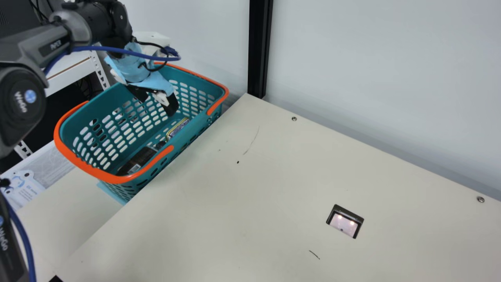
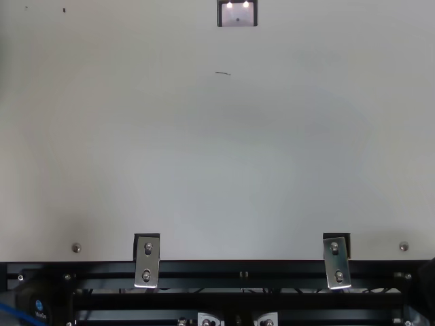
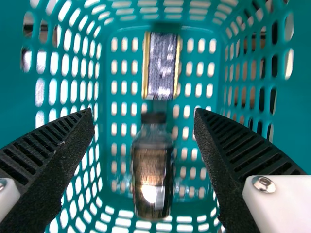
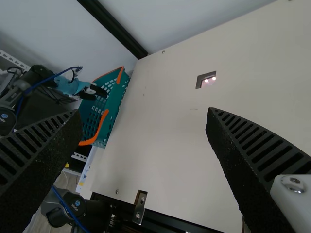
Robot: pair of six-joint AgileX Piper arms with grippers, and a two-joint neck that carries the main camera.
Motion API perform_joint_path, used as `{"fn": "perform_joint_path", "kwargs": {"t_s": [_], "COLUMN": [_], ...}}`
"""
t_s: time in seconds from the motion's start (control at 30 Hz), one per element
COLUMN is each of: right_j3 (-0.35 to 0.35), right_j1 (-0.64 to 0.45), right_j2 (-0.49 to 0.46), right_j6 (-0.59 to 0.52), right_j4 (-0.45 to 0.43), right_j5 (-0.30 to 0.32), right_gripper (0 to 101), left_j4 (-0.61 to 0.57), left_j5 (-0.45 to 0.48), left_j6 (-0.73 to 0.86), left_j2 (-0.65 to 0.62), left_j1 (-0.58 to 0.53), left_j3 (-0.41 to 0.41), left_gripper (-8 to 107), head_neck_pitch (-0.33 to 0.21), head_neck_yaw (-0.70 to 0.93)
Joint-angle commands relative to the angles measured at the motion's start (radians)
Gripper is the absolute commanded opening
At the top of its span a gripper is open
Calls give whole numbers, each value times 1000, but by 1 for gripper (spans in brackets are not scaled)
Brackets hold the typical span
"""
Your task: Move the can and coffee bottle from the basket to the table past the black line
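Left hand [image 1: 155,101] spread wide above the can and coffee bottle in the basket

Black ribbed fingers stand well apart at the mouth of the teal basket [image 1: 117,179], released, with nothing between them. Below, both of the task's things lie on the basket's holed floor: the can [image 1: 178,128], dark purple with gold edges, and the coffee bottle [image 1: 139,160], dark brown and on its side. In the left wrist view, the bottle's black cap [image 3: 153,118] points at the can and sits just beside it. The left arm wears a light blue wrap [image 1: 135,66] near its wrist.

Right hand [image 4: 144,114] is also released, its two fingers wide apart over the cream counter [image 1: 235,203], grasping nothing.

The basket, with its orange rim and handles, stands right beside the counter's edge. A dark-framed recess [image 1: 345,221] is set in the countertop, and a short black line [image 1: 314,254] runs near it. Behind rises a black post [image 1: 258,47] against a pale wall [image 1: 375,70]
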Motion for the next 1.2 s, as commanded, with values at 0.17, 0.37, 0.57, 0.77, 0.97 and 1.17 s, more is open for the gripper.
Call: {"fn": "perform_joint_path", "kwargs": {"t_s": [0.17, 0.37, 0.57, 0.77, 0.97, 1.17], "right_j3": [0, 0, 0, 0, 0, 0], "right_j1": [0, 0, 0, 0, 0, 0], "right_j2": [0, 0, 0, 0, 0, 0], "right_j6": [0, 0, 0, 0, 0, 0], "right_j4": [0, 0, 0, 0, 0, 0], "right_j5": [0, 0, 0, 0, 0, 0], "right_gripper": [101, 101, 101, 101, 101, 101], "left_j4": [-66, -55, -36, -9, 0, 2], "left_j5": [-22, -38, -46, -43, -39, -31], "left_j6": [77, 84, 65, 29, 11, -10], "left_j2": [101, 170, 240, 316, 379, 443], "left_j1": [6, -1, -12, -22, -29, -40], "left_j3": [-96, -126, -160, -204, -239, -293], "left_gripper": [90, 90, 90, 90, 90, 90], "head_neck_pitch": [-29, -29, -29, -29, -29, -29], "head_neck_yaw": [-1, -1, -1, -1, -1, -1]}}
